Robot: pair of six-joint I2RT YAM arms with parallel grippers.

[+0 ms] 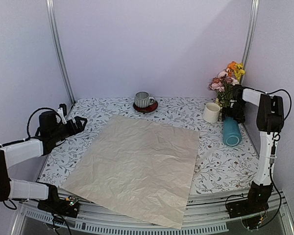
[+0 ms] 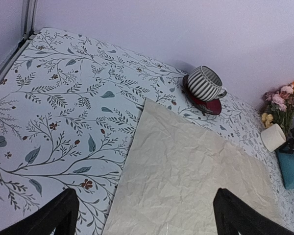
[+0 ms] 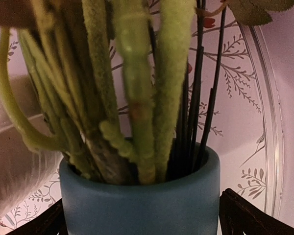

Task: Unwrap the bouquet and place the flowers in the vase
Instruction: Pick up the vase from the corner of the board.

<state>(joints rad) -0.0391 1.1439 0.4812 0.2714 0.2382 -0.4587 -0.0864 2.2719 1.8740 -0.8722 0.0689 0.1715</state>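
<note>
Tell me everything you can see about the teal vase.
The vase is a plain teal-blue cylinder, matte and ceramic-looking, lying on its side on the patterned table near its right edge, just right of the cream mug. Green flower stems fill its mouth, with blooms beyond. The open right gripper flanks it below the rim, a finger on each side; contact is unclear.

The left arm (image 1: 19, 149) lies folded low at the near left, forearm reaching rightward. The left gripper (image 1: 81, 124) has its fingers (image 2: 59, 215) spread wide. The right arm (image 1: 266, 156) stands upright, bends at the top and reaches left. The right gripper (image 1: 232, 113) points downward, fingers (image 3: 250, 215) wide apart.
</note>
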